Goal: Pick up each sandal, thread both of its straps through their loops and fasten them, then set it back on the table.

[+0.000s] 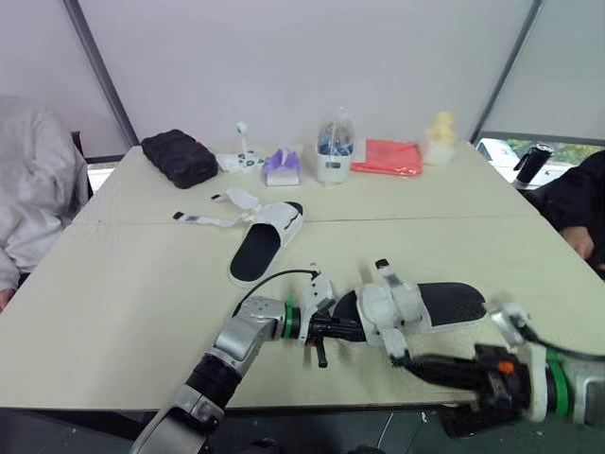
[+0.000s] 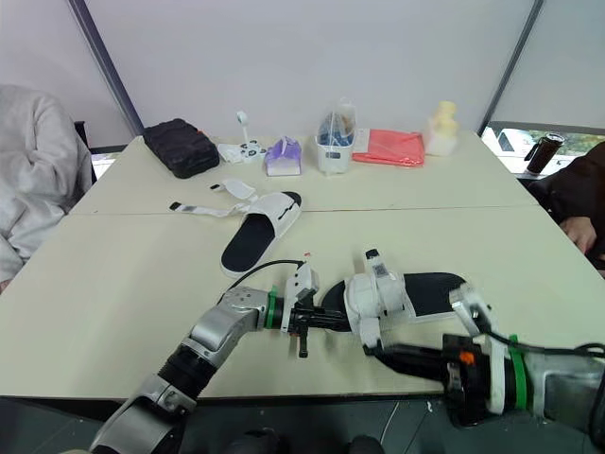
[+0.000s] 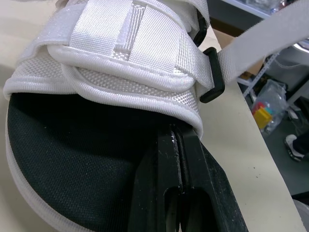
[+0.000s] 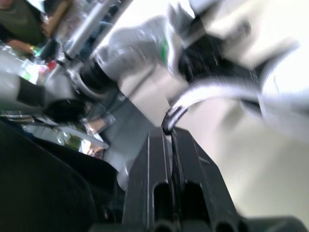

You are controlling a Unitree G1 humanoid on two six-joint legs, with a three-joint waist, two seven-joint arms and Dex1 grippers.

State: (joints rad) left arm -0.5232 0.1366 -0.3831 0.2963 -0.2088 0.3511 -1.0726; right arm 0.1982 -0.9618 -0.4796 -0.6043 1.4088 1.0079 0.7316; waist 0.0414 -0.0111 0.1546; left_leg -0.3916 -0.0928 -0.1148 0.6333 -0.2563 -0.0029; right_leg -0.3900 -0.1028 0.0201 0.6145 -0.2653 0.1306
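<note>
The near sandal point(image 1: 444, 305), white with a black footbed, lies at the table's front edge, its two straps folded over the upper point(image 3: 130, 53). My left gripper point(image 1: 342, 328) is shut on nothing at the toe-end rim of that upper, fingertips point(image 3: 186, 145) tucked under the white edge. One strap point(image 3: 256, 43) runs through a black loop point(image 3: 212, 79) and leads off to my right gripper point(image 1: 405, 357), which is shut on its end point(image 4: 170, 116). The second sandal point(image 1: 269, 241) lies mid-table, its straps point(image 1: 203, 219) spread loose to the left.
Along the far edge stand a black pouch point(image 1: 180, 157), a small white gadget point(image 1: 242, 159), a purple item point(image 1: 282, 167), a clear container point(image 1: 335, 151), a red cloth point(image 1: 388, 157) and a yellow object point(image 1: 440, 138). People sit at the left point(image 1: 28, 189) and right point(image 1: 577, 203).
</note>
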